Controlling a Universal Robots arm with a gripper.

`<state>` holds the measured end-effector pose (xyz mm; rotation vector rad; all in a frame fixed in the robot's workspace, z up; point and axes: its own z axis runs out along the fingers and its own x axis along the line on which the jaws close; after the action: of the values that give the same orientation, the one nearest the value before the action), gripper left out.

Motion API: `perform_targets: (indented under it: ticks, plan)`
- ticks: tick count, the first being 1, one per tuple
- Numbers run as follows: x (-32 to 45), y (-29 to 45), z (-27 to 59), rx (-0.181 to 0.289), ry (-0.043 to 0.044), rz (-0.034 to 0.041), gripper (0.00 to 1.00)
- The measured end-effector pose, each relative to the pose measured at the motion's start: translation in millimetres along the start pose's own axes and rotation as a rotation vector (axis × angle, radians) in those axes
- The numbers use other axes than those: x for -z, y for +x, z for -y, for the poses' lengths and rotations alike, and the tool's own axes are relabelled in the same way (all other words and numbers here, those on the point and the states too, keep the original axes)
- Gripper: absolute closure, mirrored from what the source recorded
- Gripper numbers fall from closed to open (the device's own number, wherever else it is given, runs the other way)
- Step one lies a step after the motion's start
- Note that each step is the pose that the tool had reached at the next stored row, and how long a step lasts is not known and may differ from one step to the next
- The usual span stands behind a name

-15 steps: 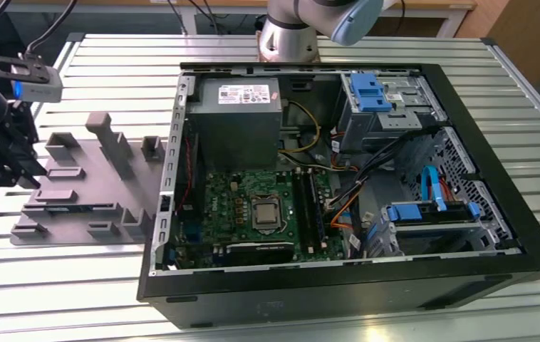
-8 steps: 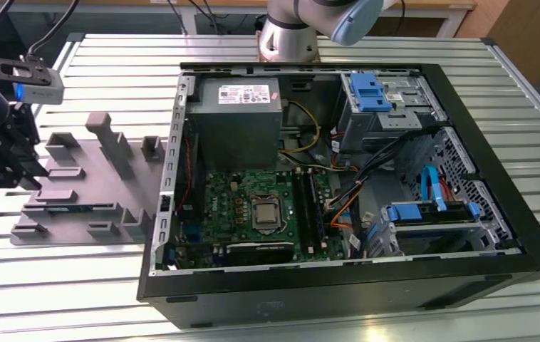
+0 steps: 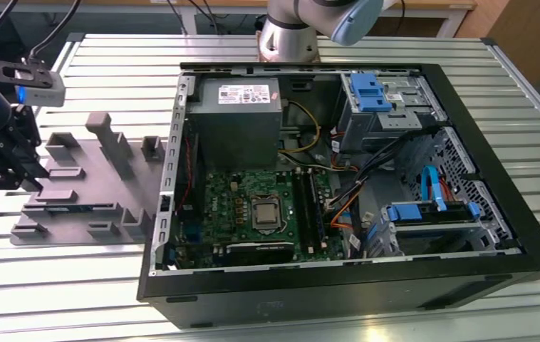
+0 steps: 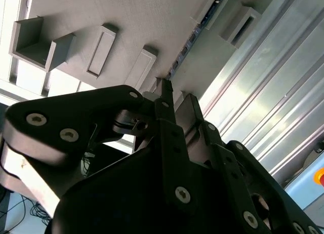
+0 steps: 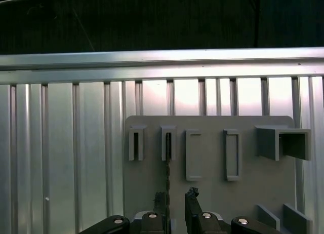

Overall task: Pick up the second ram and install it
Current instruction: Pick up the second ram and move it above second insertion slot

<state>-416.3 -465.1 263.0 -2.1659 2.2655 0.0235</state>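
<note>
My gripper [image 5: 175, 206] hangs spread over the ram [image 5: 167, 163] standing on edge in the tray [image 5: 210, 193]; I judge it light, stiff and fragile, best pinched by its flat sides mid-length.

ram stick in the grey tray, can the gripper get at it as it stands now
Probably yes. In the first wrist view the gripper hangs open just over the ram stick, which stands on edge in the grey tray; nothing lies between its fingers and the stick.
</note>
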Motion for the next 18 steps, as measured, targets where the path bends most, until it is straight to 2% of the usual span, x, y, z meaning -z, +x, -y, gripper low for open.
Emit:
perform_targets:
  ticks: [18]
  plan:
    - [-3.8, 0.1, 0.0, 0.0, 0.0001, 0.0001, 0.7]
